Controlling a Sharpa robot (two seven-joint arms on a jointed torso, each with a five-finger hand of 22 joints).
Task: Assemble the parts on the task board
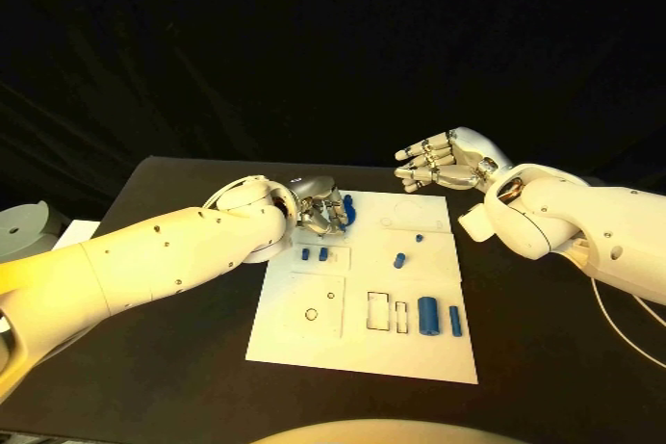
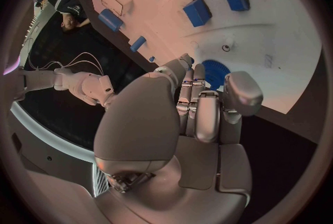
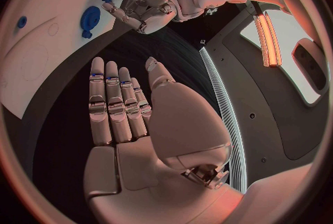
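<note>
The white task board (image 1: 417, 357) lies in the middle of the table. My left hand (image 1: 317, 205) hovers at its far left corner with the fingers curled down over a round blue gear (image 1: 348, 211). In the left wrist view the gear (image 2: 213, 73) lies flat just beyond the fingertips (image 2: 186, 63); I cannot tell whether they touch it. The right wrist view shows the gear (image 3: 90, 16) on the board beside the left hand (image 3: 139, 8). My right hand (image 1: 445, 162) is raised off the board's far right corner, flat and holding nothing (image 3: 118, 102).
Small blue blocks (image 1: 314, 254) stand left of centre, two short pegs (image 1: 399, 261) lie mid-board, and two blue cylinders (image 1: 429, 314) sit near rectangular slots (image 1: 379, 311). A grey object (image 1: 21, 227) is at the table's left edge.
</note>
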